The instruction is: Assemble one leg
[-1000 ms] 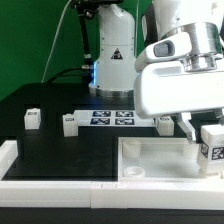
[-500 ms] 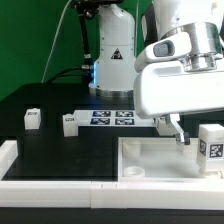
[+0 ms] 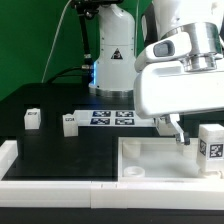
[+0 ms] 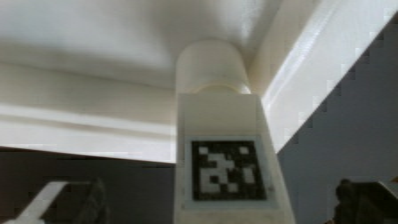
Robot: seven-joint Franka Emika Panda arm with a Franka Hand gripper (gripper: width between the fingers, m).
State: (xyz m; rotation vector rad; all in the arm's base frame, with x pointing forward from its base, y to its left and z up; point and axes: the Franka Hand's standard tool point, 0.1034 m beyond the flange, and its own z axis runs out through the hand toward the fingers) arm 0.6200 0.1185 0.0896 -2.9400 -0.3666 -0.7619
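One leg (image 3: 211,146) stands upright at a corner of the white tabletop (image 3: 150,160) on the exterior view's right, the gripper (image 3: 179,134) just beside it, jaws spread apart, gripping nothing.

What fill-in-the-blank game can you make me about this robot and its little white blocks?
1. The table is coloured ___.
2. The backdrop behind the robot is coloured ___.
3. The leg standing by the fingers wears a black-and-white square ___.
4. The fingers grip nothing; they are not shut but ___.

Missing words: black, green, tag, open.
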